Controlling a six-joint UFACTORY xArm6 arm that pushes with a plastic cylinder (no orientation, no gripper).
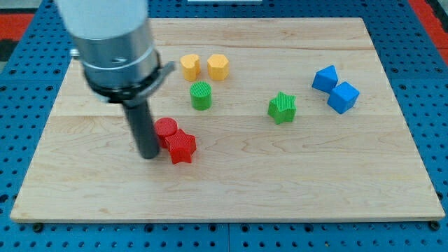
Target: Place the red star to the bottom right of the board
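While the rod is standing upright on the view's left half of the surface (pixel 231 189), my tip (pixel 148 157) is sitting just left of the two red blocks, close beside them, though contact is hard to call from here. There are no fingers on this arm to be wide, narrow or holding anything; it is ending in that plain dark rod under a grey cylinder.

The red star (pixel 181 146) is lying left of centre, a little below the middle line, well away from the bottom right corner. The red cylinder (pixel 165 129) is touching it at its upper left, nearer the rod.

Above them, the green cylinder (pixel 201 95) is standing alone. Higher still, two yellow blocks are sitting side by side near the top edge: the left yellow block (pixel 190 66) and the right yellow block (pixel 218 66), apparently just apart.

Right of centre, the green star (pixel 282 107) is resting by itself. Far over on the view's right, the upper blue block (pixel 325 78) and the lower blue block (pixel 343 96) are touching, set diagonally.
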